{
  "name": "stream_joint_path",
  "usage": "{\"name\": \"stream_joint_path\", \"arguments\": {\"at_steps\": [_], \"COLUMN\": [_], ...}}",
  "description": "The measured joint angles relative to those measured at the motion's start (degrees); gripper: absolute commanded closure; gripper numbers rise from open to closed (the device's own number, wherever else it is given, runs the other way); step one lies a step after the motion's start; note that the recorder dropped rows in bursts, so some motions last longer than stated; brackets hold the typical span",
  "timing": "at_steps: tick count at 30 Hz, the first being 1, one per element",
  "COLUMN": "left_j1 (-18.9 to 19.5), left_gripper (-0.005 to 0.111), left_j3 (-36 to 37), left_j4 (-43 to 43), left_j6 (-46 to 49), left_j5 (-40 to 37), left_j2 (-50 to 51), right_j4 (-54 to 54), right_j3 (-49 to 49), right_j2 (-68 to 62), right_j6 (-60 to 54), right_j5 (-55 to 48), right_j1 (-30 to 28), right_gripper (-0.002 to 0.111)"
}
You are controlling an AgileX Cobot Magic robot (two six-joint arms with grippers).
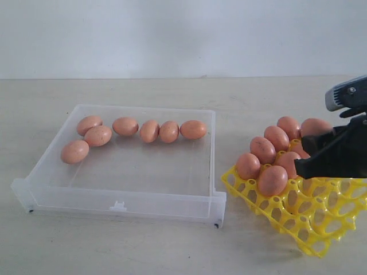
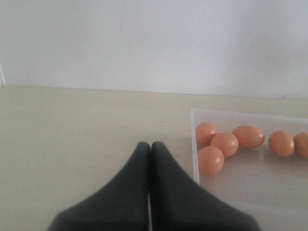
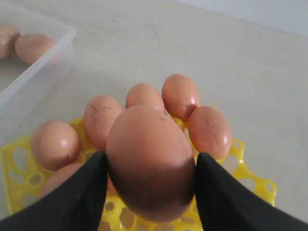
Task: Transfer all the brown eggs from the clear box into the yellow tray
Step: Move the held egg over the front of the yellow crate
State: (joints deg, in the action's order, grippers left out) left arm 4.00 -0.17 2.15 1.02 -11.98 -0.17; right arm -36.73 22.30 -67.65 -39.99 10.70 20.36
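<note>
The left gripper (image 2: 149, 146) is seen only from its wrist, jaws pressed together, beside the clear box (image 1: 123, 203). Seven brown eggs (image 1: 125, 126) are lined along the box's 12 o'clock wall, bending toward 9. At 3 o'clock, the yellow tray (image 1: 321, 229), cut off by the frame, is partly hidden by the right gripper (image 3: 150, 163), jaws clamped on a held egg (image 3: 149, 139) above several seated eggs (image 1: 262, 149).

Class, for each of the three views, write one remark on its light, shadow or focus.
Exterior view: soft even light, only a faint shadow under the yellow tray; left wrist view: the shut left gripper is a dark featureless mass, the brown eggs fairly sharp; right wrist view: the egg in the right gripper looms large and slightly soft, its underside shaded.
</note>
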Motion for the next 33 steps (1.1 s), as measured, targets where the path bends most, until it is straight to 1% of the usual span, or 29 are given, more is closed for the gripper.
{"name": "stream_joint_path", "arguments": {"at_steps": [3,19,24,33], "left_j1": [0.00,0.00,0.00,0.00], "left_gripper": [0.111,0.111,0.111,0.111], "left_j3": [0.00,0.00,0.00,0.00], "left_j4": [0.00,0.00,0.00,0.00], "left_j6": [0.00,0.00,0.00,0.00], "left_j5": [0.00,0.00,0.00,0.00], "left_j2": [0.00,0.00,0.00,0.00], "right_j4": [0.25,2.35,2.39,2.99], "right_j3": [-1.31,-1.67,-1.67,-1.67], "right_j2": [0.08,0.22,0.22,-1.08], "right_j6": [1.55,8.60,9.08,10.06], "right_j5": [-0.28,-14.32,-16.19,-16.30], "right_j1": [-0.19,-0.22,-0.22,-0.22], "right_gripper": [0.108,0.108,0.108,0.108]}}
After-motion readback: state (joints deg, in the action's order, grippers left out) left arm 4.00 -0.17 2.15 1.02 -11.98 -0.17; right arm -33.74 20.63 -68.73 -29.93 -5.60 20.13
